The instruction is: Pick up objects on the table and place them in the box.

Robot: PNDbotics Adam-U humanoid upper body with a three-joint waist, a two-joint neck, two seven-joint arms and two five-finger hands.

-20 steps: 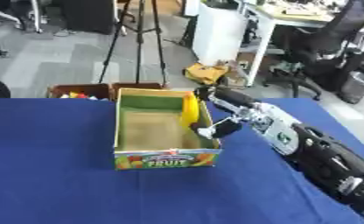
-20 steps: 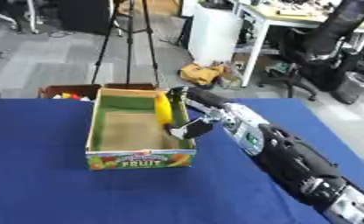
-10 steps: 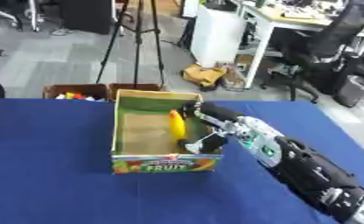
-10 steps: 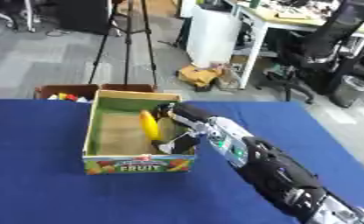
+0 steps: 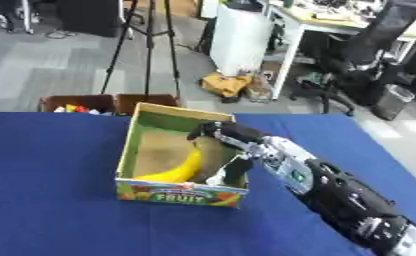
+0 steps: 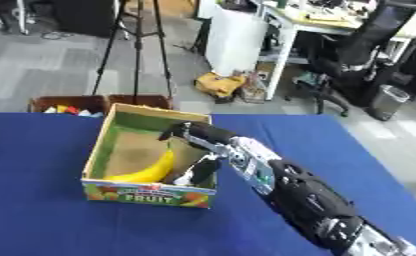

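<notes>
The robot's right hand reaches over the right wall of the open cardboard fruit box with the printed "FRUIT" front, and hides part of that wall. The left hand shows in neither view. The left end of the yellow curved banana sits against the box's front wall.

Half a second ago the banana was pinched upright in the hand near the right wall; now it lies on the brown box floor, slanting from the middle toward the front left corner. The fingers have spread apart and hold nothing, with the thumb hanging lower. The banana lies just left of the thumb, below the fingers; whether they touch I cannot tell. The box rests on the blue cloth-covered table.
</notes>
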